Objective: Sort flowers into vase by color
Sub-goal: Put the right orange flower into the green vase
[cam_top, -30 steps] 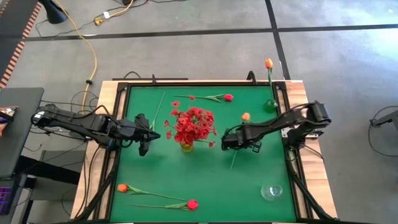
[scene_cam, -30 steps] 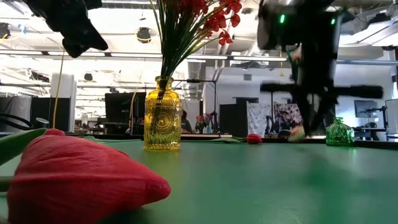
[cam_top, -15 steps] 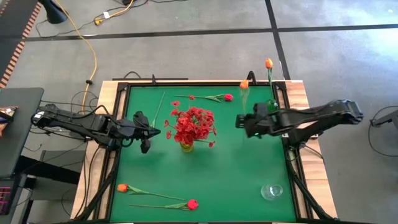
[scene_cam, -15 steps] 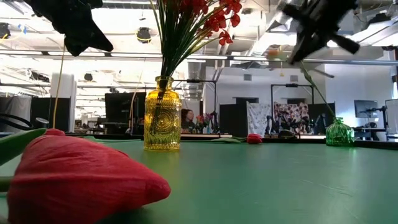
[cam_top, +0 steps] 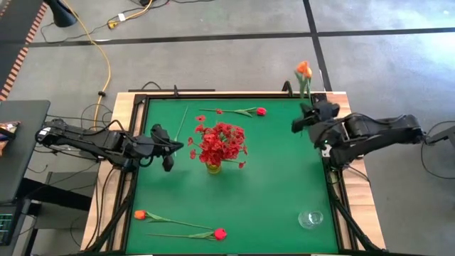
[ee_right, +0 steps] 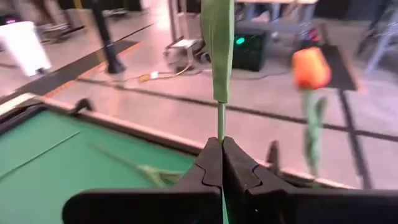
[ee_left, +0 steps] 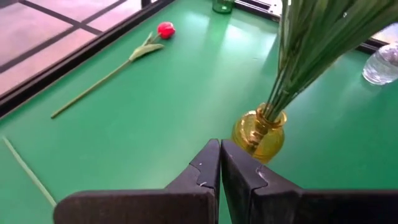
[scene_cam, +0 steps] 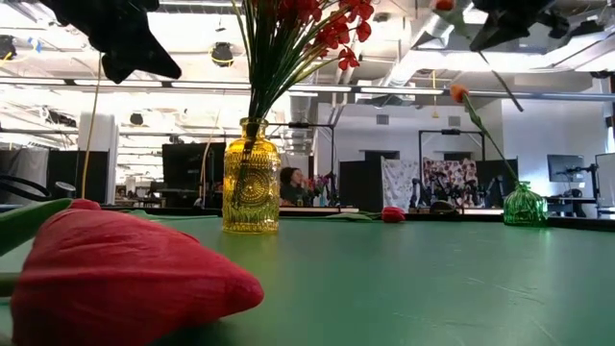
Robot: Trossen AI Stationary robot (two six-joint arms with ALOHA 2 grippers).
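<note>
Yellow cable [cam_top: 105, 64] on floor beyond table [cam_top: 270, 192]

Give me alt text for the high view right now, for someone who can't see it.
From above, the right end effector is shut on an orange tulip's stem at the green table's far right corner. The left end effector waits shut beside a yellow vase of red sprigs. More flowers lie on the table, and a clear vase stands empty.

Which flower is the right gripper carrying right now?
Start at the small green glass vase on the green table's back right edge. Just over it the right gripper is shut on a thin green stem, holding an orange tulip-like bud upright, the only loose flower off the mat.
</note>
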